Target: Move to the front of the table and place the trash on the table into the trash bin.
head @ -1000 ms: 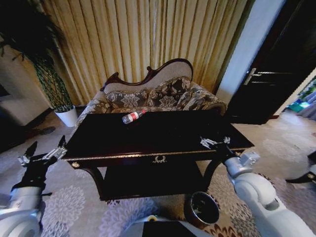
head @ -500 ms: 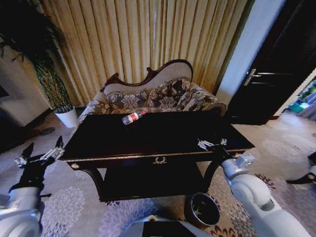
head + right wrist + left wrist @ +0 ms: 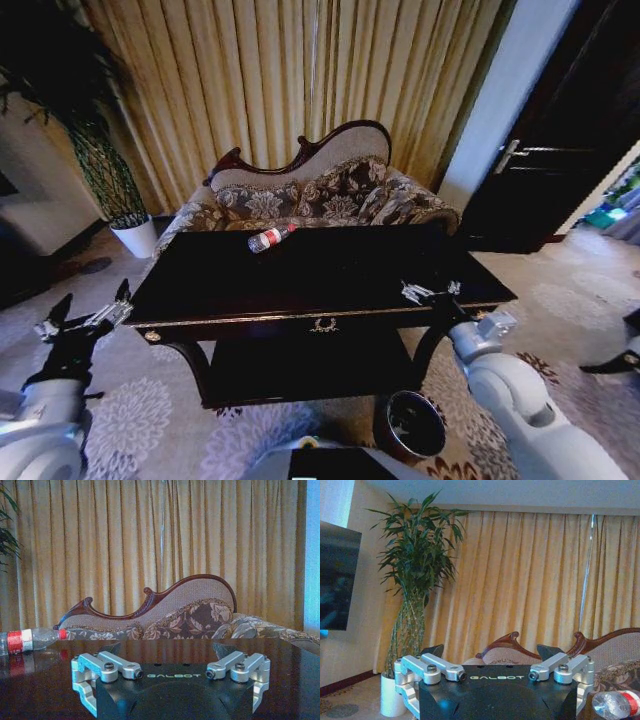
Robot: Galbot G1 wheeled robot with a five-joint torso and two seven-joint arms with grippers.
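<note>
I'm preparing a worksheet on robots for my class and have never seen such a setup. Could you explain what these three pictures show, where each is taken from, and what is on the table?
This is a wheeled robot with two arms. The wide picture comes from its head camera, looking down at a dark table. The other two come from cameras on its wrists, so each shows that arm's own grasping part up close.

The left end effector hangs off the table's left end, open and holding nothing. The right end effector sits at the table's front right edge, also open and holding nothing.

On the table lies a plastic bottle with a red label, on its side near the far edge. A round trash bin stands on the carpet by the table's front right leg.
</note>
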